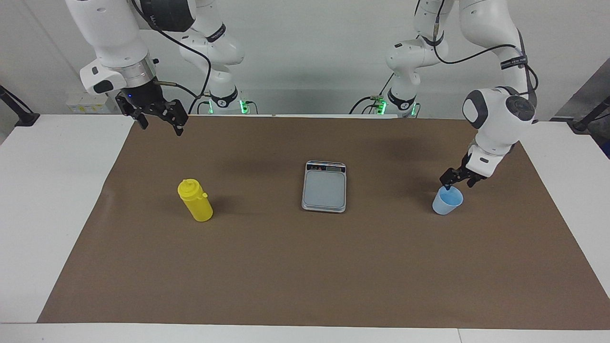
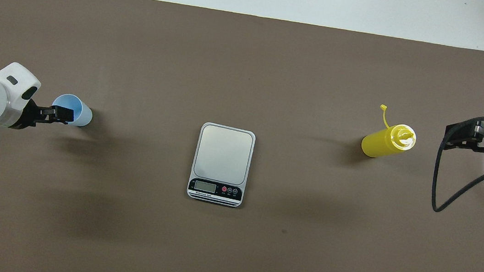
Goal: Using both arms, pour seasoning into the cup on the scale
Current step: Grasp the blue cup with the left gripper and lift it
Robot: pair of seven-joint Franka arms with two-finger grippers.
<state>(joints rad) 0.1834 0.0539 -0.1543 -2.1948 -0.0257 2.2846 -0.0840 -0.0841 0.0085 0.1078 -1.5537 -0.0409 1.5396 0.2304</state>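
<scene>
left claw at cup rim, grip unclear | right claw wide | bottle upright

Two white robot arms stand at the desk, each carrying one black end effector: the left end effector and the right end effector. On the single brown mat I count three loose things: one yellow squeeze bottle, one grey scale, and one light blue cup.
</scene>
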